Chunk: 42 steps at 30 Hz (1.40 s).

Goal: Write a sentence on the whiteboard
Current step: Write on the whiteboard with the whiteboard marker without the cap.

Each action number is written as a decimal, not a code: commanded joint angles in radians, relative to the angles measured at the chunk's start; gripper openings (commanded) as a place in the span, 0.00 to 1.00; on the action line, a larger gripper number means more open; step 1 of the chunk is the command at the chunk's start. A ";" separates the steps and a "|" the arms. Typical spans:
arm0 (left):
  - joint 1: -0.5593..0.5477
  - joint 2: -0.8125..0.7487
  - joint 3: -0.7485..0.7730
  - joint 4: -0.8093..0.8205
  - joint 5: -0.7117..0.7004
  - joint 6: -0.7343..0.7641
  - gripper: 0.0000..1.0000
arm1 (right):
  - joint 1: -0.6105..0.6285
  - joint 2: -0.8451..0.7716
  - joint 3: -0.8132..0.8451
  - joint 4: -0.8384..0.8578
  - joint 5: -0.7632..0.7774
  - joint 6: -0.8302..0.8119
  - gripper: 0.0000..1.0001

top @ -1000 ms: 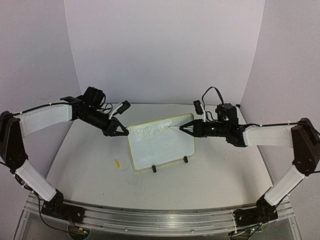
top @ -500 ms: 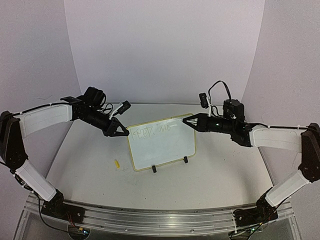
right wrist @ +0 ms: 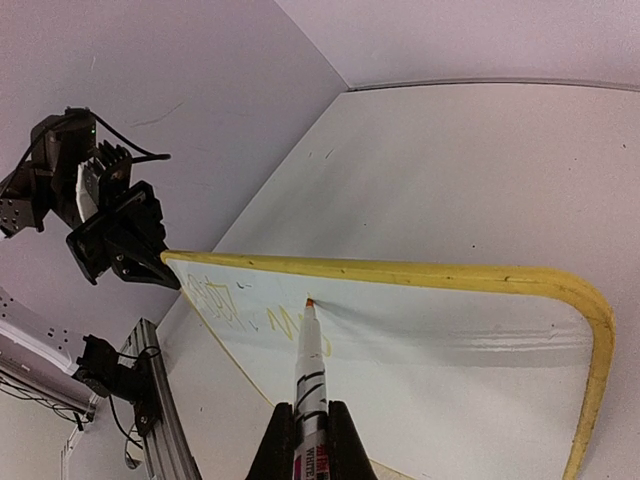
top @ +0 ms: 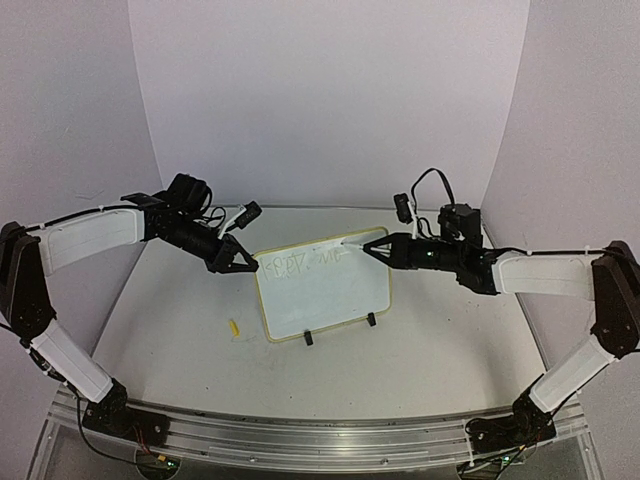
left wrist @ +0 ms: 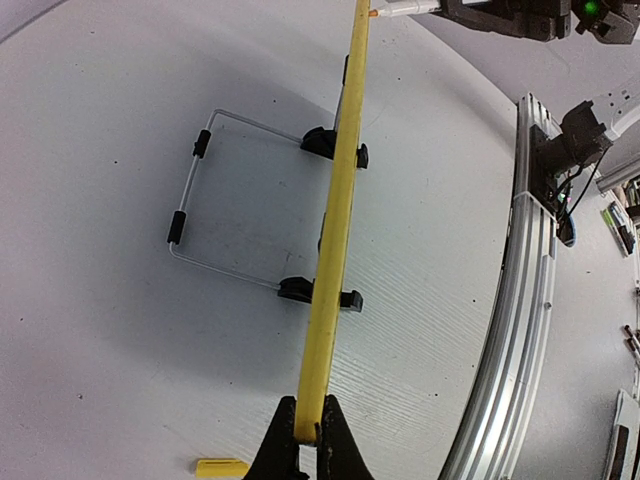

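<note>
The whiteboard stands upright on two black clip feet in the middle of the table. Its yellow rim runs edge-on through the left wrist view. My left gripper is shut on the rim at the board's upper left corner. My right gripper is shut on a white marker. The marker's orange tip touches the board near its top edge. The sentence is a faint yellow scrawl left of the tip, also seen as the sentence from above.
A small yellow marker cap lies on the table left of the board, and shows as the cap by my left fingers. A wire stand props the board from behind. A metal rail runs along the near edge.
My right gripper drew up and to the right, away from the writing, then came back a little, and the marker tip now sits near the board's top edge. The left arm has not moved.
</note>
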 commanded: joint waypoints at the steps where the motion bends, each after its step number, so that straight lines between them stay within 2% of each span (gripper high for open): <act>1: -0.004 0.014 0.012 -0.003 -0.058 0.033 0.00 | 0.004 0.012 -0.007 0.014 0.042 -0.013 0.00; 14: -0.004 0.011 0.012 -0.002 -0.059 0.034 0.00 | 0.004 -0.007 -0.080 0.008 0.079 0.004 0.00; 27: -0.004 0.009 0.012 -0.003 -0.060 0.033 0.00 | 0.003 -0.065 -0.034 0.008 0.146 -0.005 0.00; 42: -0.006 0.008 0.012 -0.002 -0.061 0.034 0.00 | 0.003 -0.073 -0.030 0.009 0.144 -0.005 0.00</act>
